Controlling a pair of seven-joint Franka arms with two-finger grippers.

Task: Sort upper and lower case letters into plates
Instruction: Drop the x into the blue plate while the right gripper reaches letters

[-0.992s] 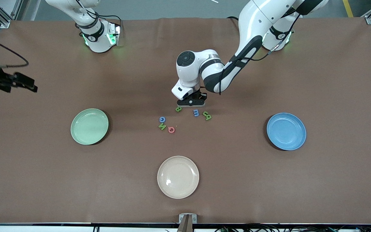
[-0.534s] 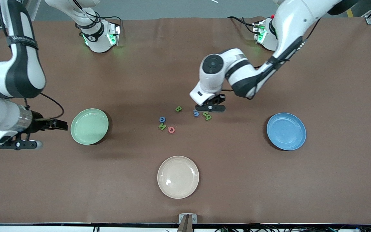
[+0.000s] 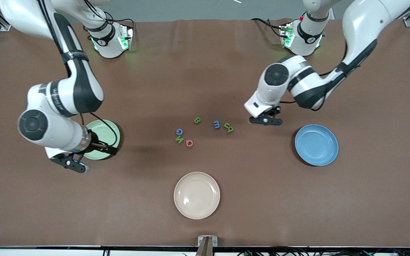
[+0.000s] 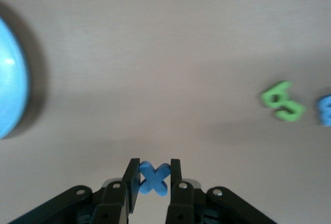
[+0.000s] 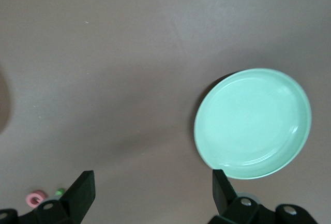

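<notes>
The left gripper (image 4: 150, 178) is clamped on a blue letter x (image 4: 153, 178) and hangs over bare table between the loose letters (image 3: 205, 129) and the blue plate (image 3: 316, 144). This looks like the carry step; next it needs to travel on until it is over that plate, then let go. The right gripper (image 5: 152, 193), fingers spread wide and empty, hovers by the green plate (image 3: 110, 129). Both plates appear empty, and seven letters lie mid-table.
</notes>
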